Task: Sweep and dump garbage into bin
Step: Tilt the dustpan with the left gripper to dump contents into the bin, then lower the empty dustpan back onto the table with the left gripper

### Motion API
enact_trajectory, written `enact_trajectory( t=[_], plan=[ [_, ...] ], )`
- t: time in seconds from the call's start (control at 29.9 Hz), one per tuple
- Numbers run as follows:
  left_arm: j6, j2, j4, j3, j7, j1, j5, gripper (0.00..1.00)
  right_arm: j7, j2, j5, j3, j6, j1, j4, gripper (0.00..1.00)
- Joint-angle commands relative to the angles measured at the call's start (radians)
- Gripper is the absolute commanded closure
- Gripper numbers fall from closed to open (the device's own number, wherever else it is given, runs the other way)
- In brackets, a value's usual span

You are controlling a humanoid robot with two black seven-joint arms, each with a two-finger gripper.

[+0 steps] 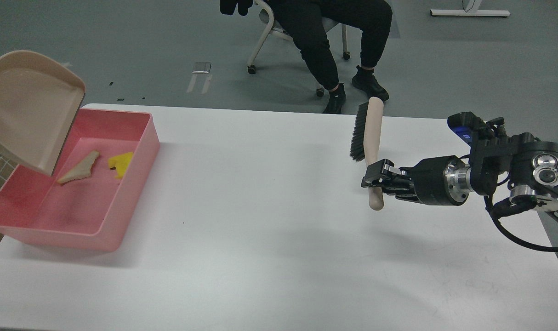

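Both scraps, the bread slice (pixel 79 168) and the sponge chunk (pixel 119 164), lie in the pink bin (pixel 99 230) at nine o'clock, so the risk is the tilted dustpan (pixel 28 110) knocking its rim when lowered, or the brush (pixel 370 147), clamped in the right end effector (pixel 374 177) at three o'clock, slipping; the left end effector is unseen.

We see a pink bin (pixel 122 184) on a plain white table (pixel 279 257), w/ a yellow sponge chunk (pixel 121 163) and a white bread slice (pixel 79 172) w/ brown crust on its pink floor. The dustpan (pixel 28 108) is beige; the brush (pixel 370 151) has a pale beige handle & black bristles. Our right gripper (pixel 374 177) is black, the arm behind it black w/ silver metal rings & a blue part; floor (pixel 122 46) is grey-green, and the seated person (pixel 329 41) wears all black.
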State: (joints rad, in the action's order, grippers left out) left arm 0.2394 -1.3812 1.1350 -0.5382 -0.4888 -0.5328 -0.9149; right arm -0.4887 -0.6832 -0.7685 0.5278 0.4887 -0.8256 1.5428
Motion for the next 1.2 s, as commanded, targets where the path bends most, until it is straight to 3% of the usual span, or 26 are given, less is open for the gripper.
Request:
enact_trajectory(
  t=[0.0, 0.17, 0.37, 0.64, 0.97, 1.17],
  plan=[
    [-0.077, 0.002, 0.000, -0.002, 0.000, -0.032, 0.099, 1.00, 0.000, 0.001, 0.002, -0.002, 0.000, 0.000, 0.000, 1.00],
    [-0.271, 0.020, -0.001, -0.003, 0.000, -0.128, 0.289, 1.00, 0.000, -0.001, 0.002, -0.002, 0.000, 0.000, 0.000, 1.00],
    [-0.311, 0.109, 0.000, -0.005, 0.000, -0.174, 0.358, 1.00, 0.000, -0.009, 0.002, -0.002, 0.000, -0.001, -0.001, 1.00],
    [-0.298, 0.229, 0.014, -0.008, 0.000, -0.176, 0.398, 1.00, 0.000, -0.036, 0.003, -0.005, 0.000, 0.002, -0.006, 1.00],
    [-0.121, 0.392, 0.160, 0.027, 0.000, -0.116, 0.393, 1.00, 0.000, -0.055, 0.003, -0.008, 0.000, 0.016, -0.049, 1.00],
    [-0.062, 0.494, 0.169, 0.033, 0.000, -0.049, 0.372, 1.00, 0.000, -0.058, 0.000, -0.014, 0.000, 0.037, -0.064, 1.00]
  ],
)
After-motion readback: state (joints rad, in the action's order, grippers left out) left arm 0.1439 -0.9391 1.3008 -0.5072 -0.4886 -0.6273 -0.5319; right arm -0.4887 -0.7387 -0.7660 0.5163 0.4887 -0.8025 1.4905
